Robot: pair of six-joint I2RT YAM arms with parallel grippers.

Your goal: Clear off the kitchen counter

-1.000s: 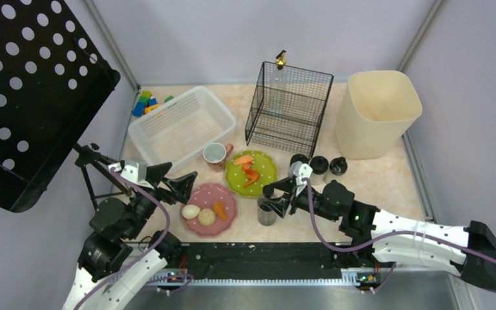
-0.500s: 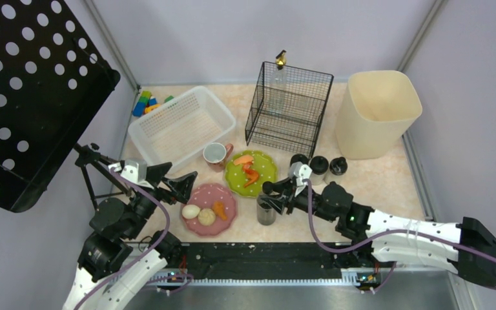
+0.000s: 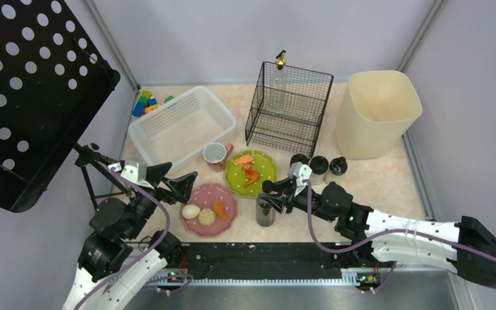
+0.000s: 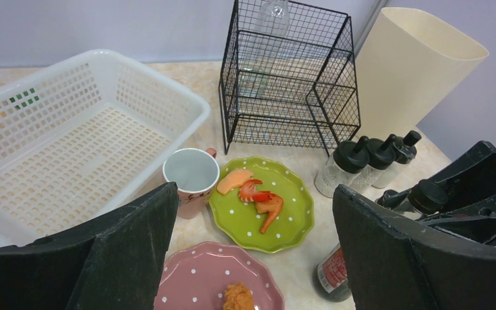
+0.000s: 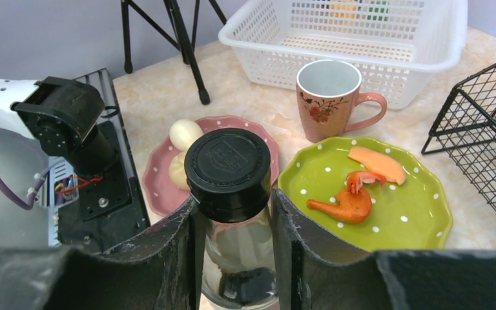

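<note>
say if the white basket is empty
Empty: the basket shows only bare mesh floor; the blocks lie outside it.

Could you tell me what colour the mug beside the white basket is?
The mug is pink with a small floral print, best seen in the right wrist view.

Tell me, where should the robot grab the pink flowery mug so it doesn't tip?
Probably the rim, from straight above. The mug stands upright with its mouth open, so one finger can go inside and one outside its near wall. The white basket crowds its far side, and the small handle sticks out sideways near the green plate, so it is harder to pinch.
</note>
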